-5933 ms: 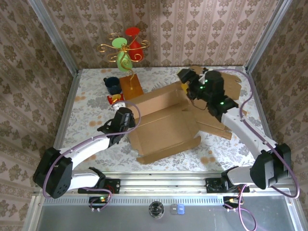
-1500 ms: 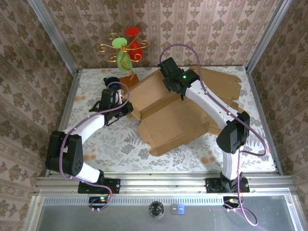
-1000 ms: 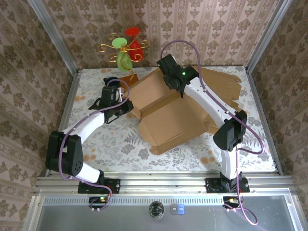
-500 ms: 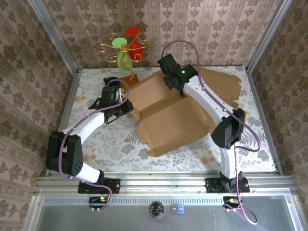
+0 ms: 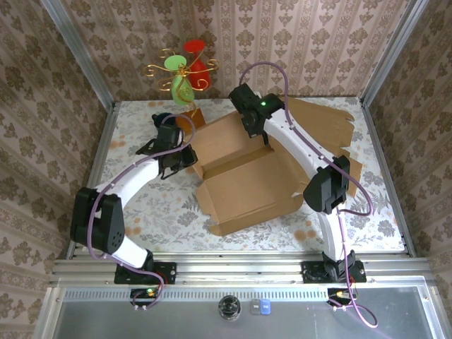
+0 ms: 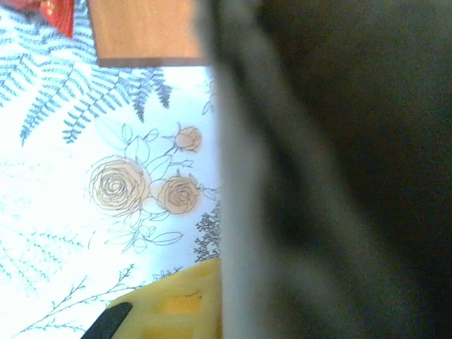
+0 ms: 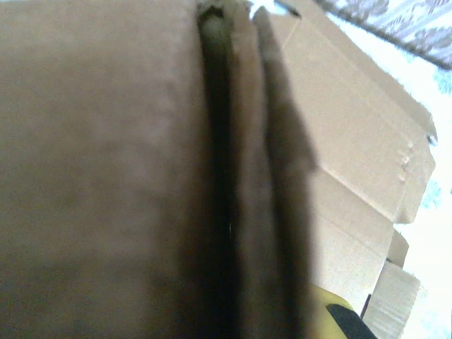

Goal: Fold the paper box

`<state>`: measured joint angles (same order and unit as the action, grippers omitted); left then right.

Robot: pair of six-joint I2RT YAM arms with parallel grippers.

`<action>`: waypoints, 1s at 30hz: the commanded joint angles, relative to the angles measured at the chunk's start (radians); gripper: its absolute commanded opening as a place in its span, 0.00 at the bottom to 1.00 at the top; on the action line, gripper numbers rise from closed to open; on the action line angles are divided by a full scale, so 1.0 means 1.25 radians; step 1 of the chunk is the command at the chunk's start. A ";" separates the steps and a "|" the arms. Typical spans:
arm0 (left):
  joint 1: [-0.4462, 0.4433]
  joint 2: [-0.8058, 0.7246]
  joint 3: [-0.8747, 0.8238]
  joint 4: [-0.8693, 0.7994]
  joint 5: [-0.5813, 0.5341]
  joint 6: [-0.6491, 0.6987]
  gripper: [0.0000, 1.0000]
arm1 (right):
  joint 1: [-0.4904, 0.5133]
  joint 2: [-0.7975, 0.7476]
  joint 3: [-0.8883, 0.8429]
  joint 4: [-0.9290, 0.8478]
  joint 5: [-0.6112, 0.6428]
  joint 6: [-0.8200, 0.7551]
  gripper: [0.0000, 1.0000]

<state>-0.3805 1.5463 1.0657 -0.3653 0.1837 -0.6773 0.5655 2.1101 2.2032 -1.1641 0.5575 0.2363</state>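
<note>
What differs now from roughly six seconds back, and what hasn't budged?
The left gripper barely moved from the cardboard box's left side. The right gripper turned at the box's far flap. The box shifted slightly. The wire ornament stayed put.

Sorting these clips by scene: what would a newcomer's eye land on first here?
The big brown cardboard box lying open in the middle of the floral table stands out first, with the right hand at its far panel and the left hand at its left edge. Next comes the red-and-green ornament on gold wire, standing at the table's far left.
</note>
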 commanded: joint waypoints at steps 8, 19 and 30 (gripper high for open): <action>-0.051 0.102 0.059 -0.087 -0.099 -0.019 0.16 | -0.002 0.012 -0.064 -0.060 -0.029 0.058 0.00; -0.087 0.168 0.097 -0.128 -0.161 0.008 0.10 | -0.003 0.020 -0.081 -0.055 -0.045 0.063 0.00; -0.109 0.219 0.134 -0.157 -0.177 0.017 0.00 | -0.005 0.019 -0.103 -0.049 -0.055 0.069 0.00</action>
<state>-0.4988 1.7741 1.2316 -0.5182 -0.0059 -0.6868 0.5476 2.1239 2.0876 -1.2160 0.5156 0.3080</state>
